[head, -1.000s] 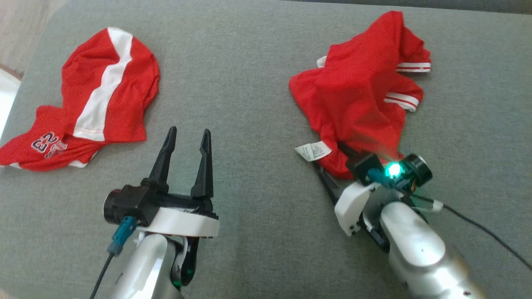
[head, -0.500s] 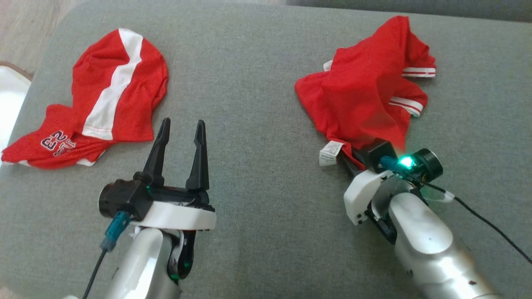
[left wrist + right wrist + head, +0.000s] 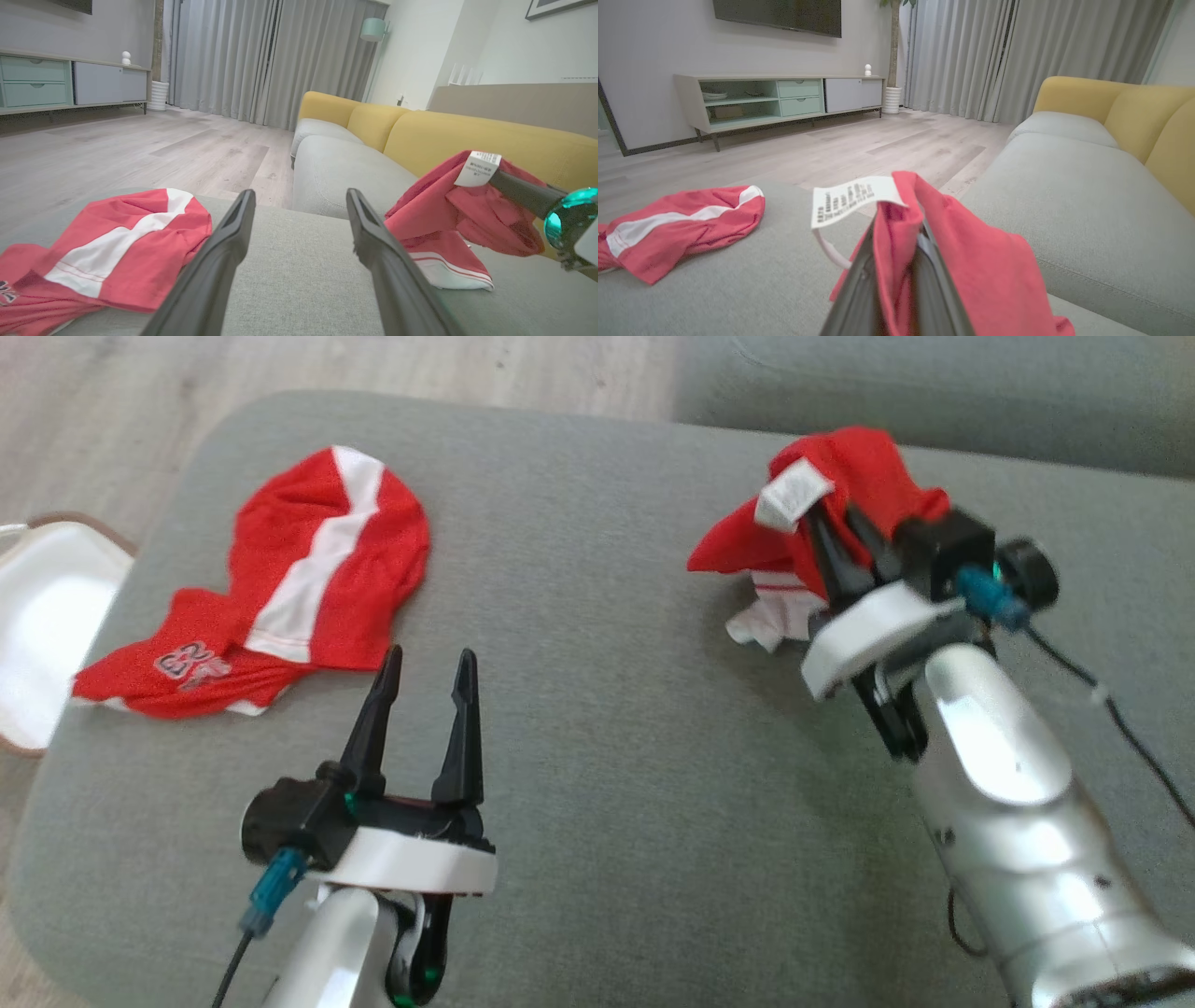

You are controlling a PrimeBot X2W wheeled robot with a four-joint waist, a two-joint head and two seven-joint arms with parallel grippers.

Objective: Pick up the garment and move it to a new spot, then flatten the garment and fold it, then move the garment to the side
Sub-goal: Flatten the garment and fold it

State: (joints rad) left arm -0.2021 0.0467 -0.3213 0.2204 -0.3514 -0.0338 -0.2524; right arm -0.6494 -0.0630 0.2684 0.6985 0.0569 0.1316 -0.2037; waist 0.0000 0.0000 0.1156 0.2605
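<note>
You have two red garments on the grey ottoman: the striped garment lies near its left edge, the tagged garment hangs pinched in your right hand by the far edge, and your left hand stands spread.

Red garment w/ white tag, bunched, in R gripper.

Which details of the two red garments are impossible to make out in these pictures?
Care label, right wrist view: print too small to read.
Printed number on the striped garment, head view: blurred.
Held red shirt, head view: partly hidden behind the right gripper.
</note>
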